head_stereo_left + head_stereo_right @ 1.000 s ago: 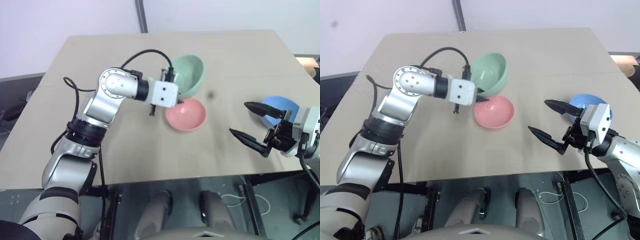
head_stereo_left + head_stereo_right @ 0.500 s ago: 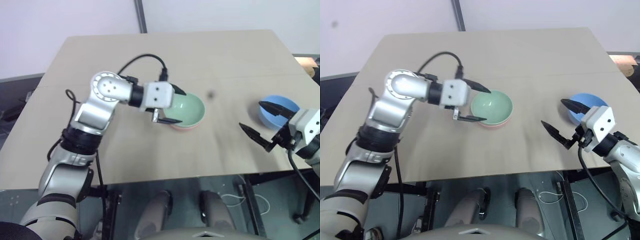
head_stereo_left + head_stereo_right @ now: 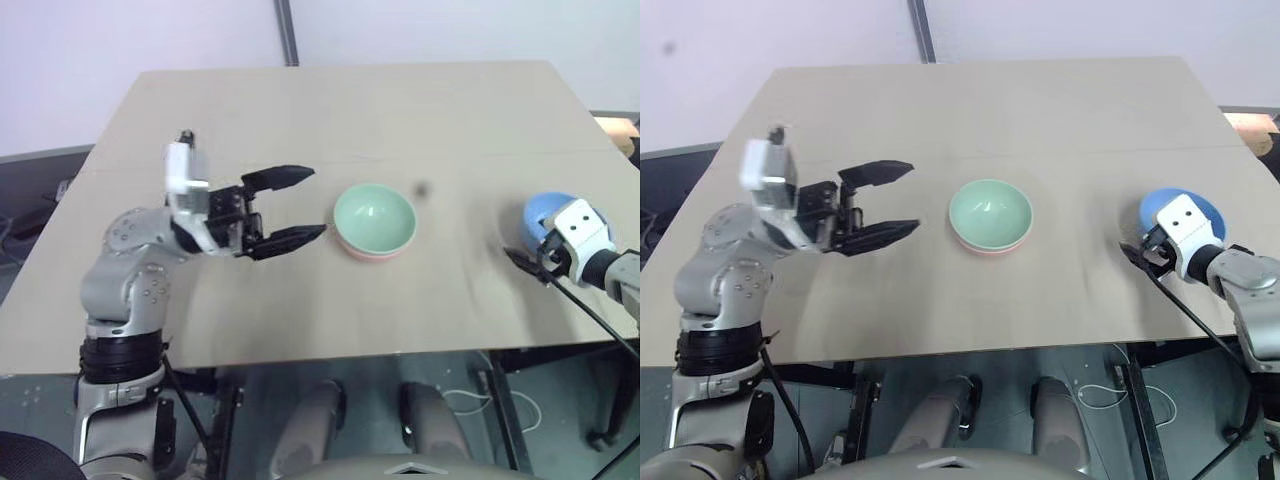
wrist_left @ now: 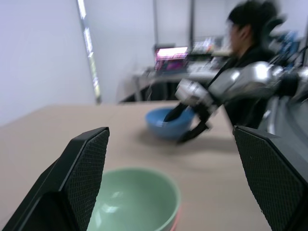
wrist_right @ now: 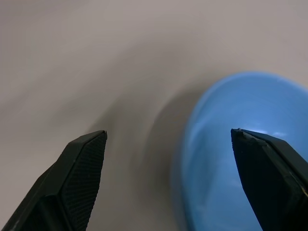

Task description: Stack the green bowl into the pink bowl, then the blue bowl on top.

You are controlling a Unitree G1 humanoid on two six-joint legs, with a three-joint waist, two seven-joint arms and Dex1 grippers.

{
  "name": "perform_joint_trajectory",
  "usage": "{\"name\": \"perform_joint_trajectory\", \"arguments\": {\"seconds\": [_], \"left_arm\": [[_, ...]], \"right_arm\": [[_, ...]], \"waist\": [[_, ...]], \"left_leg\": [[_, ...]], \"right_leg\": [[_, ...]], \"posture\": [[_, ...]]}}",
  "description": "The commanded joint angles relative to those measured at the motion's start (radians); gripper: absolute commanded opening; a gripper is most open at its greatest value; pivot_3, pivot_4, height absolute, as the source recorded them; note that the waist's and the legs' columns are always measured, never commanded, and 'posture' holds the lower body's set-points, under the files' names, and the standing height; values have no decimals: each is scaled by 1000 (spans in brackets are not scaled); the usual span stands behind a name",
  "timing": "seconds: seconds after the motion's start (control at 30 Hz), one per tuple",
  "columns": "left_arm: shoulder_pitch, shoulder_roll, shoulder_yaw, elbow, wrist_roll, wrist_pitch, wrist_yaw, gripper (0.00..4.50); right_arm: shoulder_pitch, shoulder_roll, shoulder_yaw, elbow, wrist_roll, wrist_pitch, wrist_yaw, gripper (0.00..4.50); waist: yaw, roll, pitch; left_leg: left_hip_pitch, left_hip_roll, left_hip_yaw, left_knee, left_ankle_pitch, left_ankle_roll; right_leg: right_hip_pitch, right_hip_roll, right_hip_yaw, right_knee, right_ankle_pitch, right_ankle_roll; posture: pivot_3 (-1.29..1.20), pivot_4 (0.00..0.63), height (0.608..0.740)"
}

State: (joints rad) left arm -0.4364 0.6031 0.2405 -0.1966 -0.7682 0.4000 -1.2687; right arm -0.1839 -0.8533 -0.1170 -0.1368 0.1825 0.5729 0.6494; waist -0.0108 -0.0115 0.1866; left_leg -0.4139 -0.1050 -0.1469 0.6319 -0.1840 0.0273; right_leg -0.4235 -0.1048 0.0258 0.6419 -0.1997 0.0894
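Note:
The green bowl [image 3: 374, 216] sits nested in the pink bowl [image 3: 375, 256], of which just a thin rim shows below it, at mid-table. My left gripper [image 3: 318, 201] hangs open and empty to the left of this stack, pointing at it and apart from it. At the table's right edge lies the blue bowl [image 3: 545, 213]. My right gripper [image 5: 168, 139] is open at its near-left rim. One finger [image 5: 77, 183] stands outside over the table, the other finger [image 5: 269, 178] over the bowl's inside.
A person [image 4: 250, 38] sits beyond the table's right side, with desks and a screen behind. The tan table [image 3: 300, 110] is bare at the back and on the left. Its front edge runs close below both arms.
The left gripper let the green bowl down into the pink bowl, opened and drew back to the left. The right gripper moved right and down to the blue bowl's rim.

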Motion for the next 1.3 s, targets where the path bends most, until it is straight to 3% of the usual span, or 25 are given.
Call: {"name": "perform_joint_trajectory", "arguments": {"seconds": [0.03,0.33,0.47,0.63,0.77,0.93,1.07,1.2,1.3], "left_arm": [[27,23,50,-40,-84,16,-26,4500],[50,35,54,-39,-125,7,-40,4500],[66,34,64,-17,-103,-13,-20,4500],[96,34,75,18,-72,-52,-5,4500],[111,50,92,26,-72,-57,2,4500],[137,68,122,27,-63,-66,20,4500],[167,74,131,-2,-65,-63,34,4500],[197,93,129,-33,-42,-61,61,4500],[226,98,108,-55,22,-72,124,4500]], "right_arm": [[-45,-19,-2,34,-18,54,-3,3918],[-101,6,29,96,-79,49,-48,30],[-112,0,42,6,-86,-76,-11,30],[-195,110,54,-201,82,-139,87,30],[-295,198,186,-307,99,-94,103,30],[-370,297,362,-263,63,-98,142,30],[-388,319,462,-147,-36,-182,158,1742],[-395,320,412,-116,-54,-225,142,3535],[-369,299,332,-156,-5,-249,162,3535]], "waist": [[0,0,0],[-2,-1,-1],[-2,0,0],[-13,0,0],[-6,0,0],[0,0,0],[-1,-1,0],[-2,0,0],[-2,0,0]], "left_leg": [[0,0,0,0,0,0],[0,0,0,0,0,0],[0,1,1,0,0,0],[1,4,1,-1,-1,-1],[0,4,0,-1,-1,-1],[0,4,-1,-1,-1,-2],[-1,3,-1,-1,-1,-2],[-1,3,-1,-2,-1,-2],[0,4,0,-3,-1,-2]], "right_leg": [[0,0,0,0,0,0],[0,0,0,0,0,-1],[0,0,0,0,0,-1],[-1,3,2,-1,0,1],[-1,3,1,-1,0,1],[-1,3,0,-1,1,-2],[-2,3,0,-2,2,-2],[-3,3,1,-1,2,-2],[-4,4,1,-1,2,-3]], "posture": [[0,150,740],[0,150,740],[0,150,740],[0,150,740],[0,150,740],[0,150,740],[0,150,740],[0,150,740],[0,150,740]]}}
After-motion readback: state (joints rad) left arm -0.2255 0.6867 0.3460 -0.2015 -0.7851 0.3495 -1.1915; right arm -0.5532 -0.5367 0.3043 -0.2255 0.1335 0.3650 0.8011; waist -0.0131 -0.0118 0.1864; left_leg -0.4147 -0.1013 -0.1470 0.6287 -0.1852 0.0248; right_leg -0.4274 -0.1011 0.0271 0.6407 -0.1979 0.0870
